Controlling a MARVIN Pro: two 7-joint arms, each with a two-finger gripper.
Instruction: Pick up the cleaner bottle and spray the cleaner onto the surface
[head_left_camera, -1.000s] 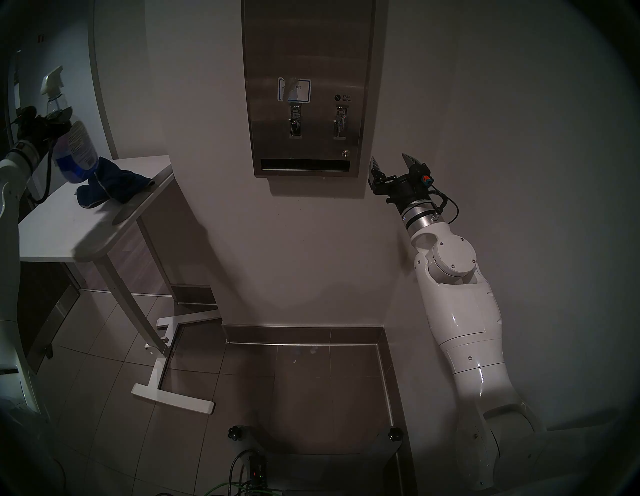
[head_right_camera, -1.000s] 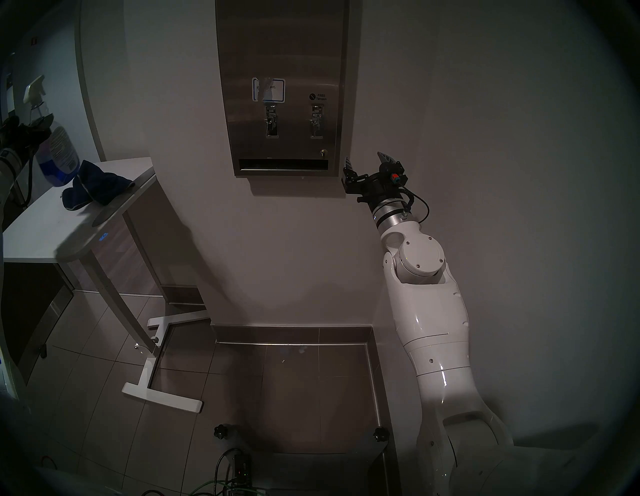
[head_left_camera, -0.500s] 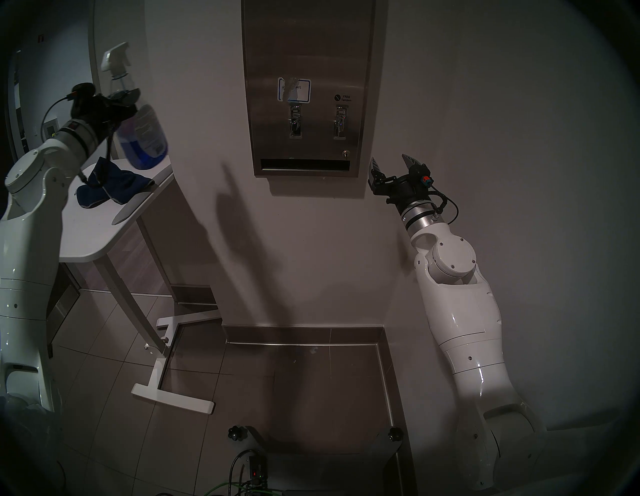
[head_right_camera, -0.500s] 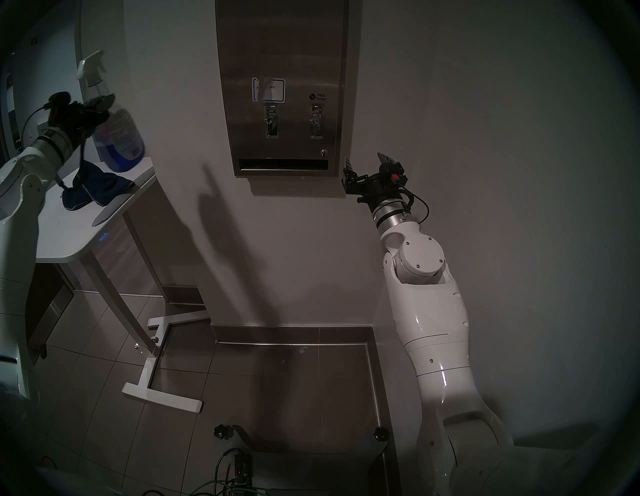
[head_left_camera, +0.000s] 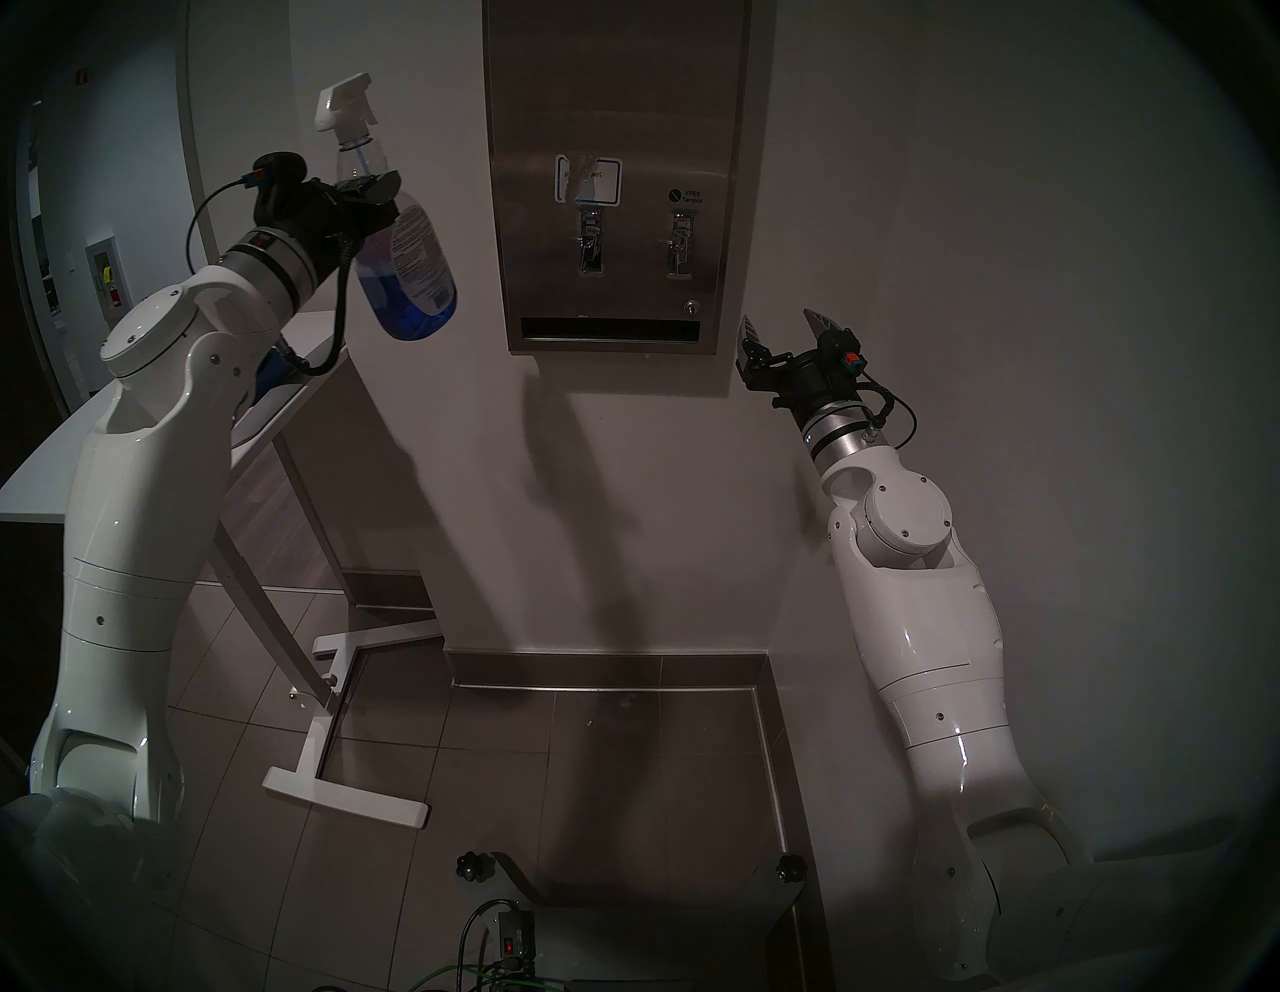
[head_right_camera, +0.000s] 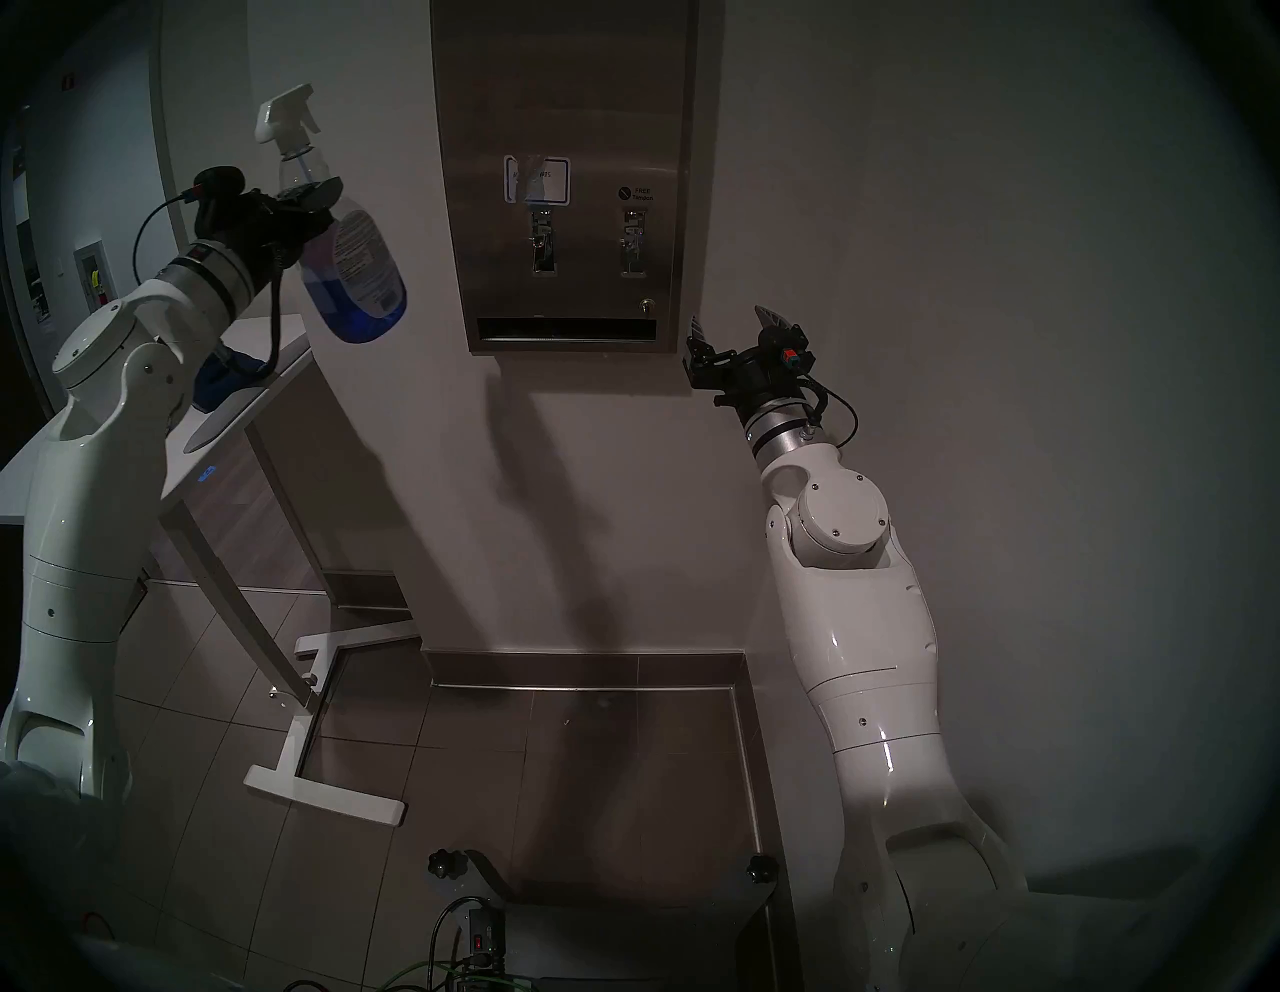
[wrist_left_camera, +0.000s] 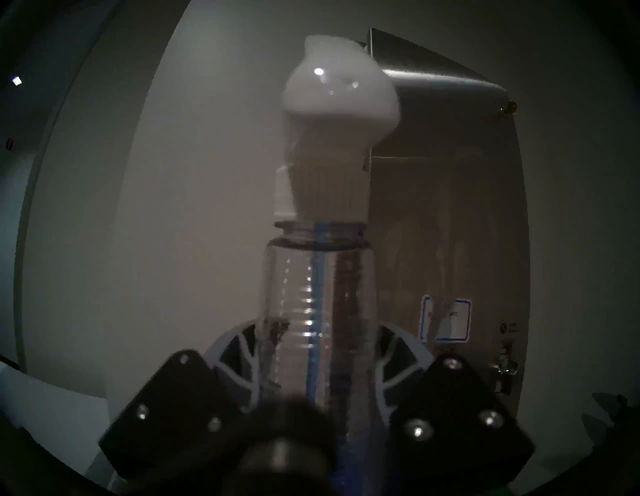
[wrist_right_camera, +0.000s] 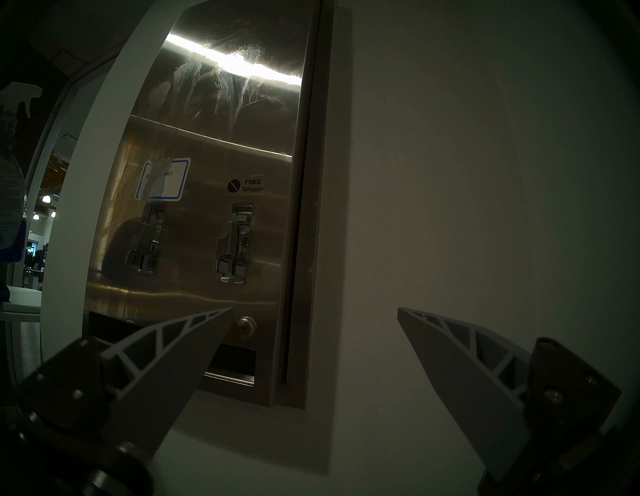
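Note:
My left gripper (head_left_camera: 367, 190) is shut on the cleaner bottle (head_left_camera: 409, 260), gripping its clear neck and holding it upright in the air, left of the steel dispenser panel (head_left_camera: 616, 90). The bottle has a white trigger head (head_left_camera: 343, 104) and blue liquid (head_left_camera: 415, 315) at the bottom. In the left wrist view the fingers (wrist_left_camera: 239, 360) clamp the neck (wrist_left_camera: 318, 311), with the panel (wrist_left_camera: 450, 225) behind to the right. My right gripper (head_left_camera: 786, 325) is open and empty beside the panel's lower right corner. In the right wrist view its left finger overlaps the panel (wrist_right_camera: 214, 145), which shows streaks near the top.
A white table (head_left_camera: 48, 457) stands at the left with a dark blue cloth (head_left_camera: 267, 367) mostly hidden behind my left arm. The table's white foot (head_left_camera: 346, 796) lies on the tiled floor. A steel-edged tile skirting runs along the foot of the wall.
My left arm has swung the bottle from above the table at the far left to the right, close to the panel. The right arm has not moved.

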